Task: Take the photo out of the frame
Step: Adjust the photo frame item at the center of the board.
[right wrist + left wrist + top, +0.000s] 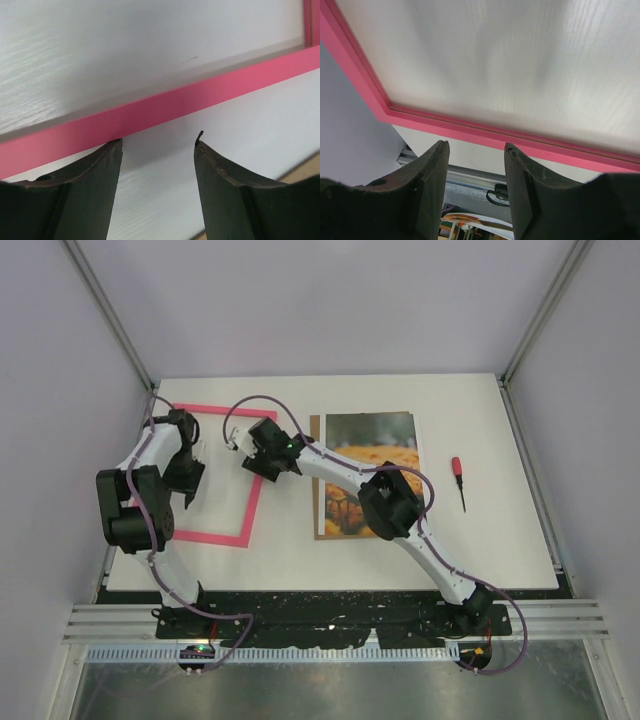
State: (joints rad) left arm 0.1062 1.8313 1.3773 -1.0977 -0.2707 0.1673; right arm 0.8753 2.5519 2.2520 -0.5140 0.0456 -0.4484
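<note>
You're looking at a white table inside a pale-walled booth, and by the look of it the main job is done. The photo lies flat right of centre, flowers up, well apart from the frame, with a strip of brown backing board showing along its left edge. The frame sits on the left side of the table and you can see bare tabletop through its opening, so nothing is in it. A red-handled screwdriver lies off to the right, near nothing else. Your left gripper hangs over the frame's opening with its fingers apart and empty; its wrist view shows the pink bar just past the tips. Your right gripper is at the frame's far right edge, jaws also apart with nothing between them, one fingertip right at the bar; you can't tell whether it touches. I'd judge that what's left is only to draw both arms clear.
</note>
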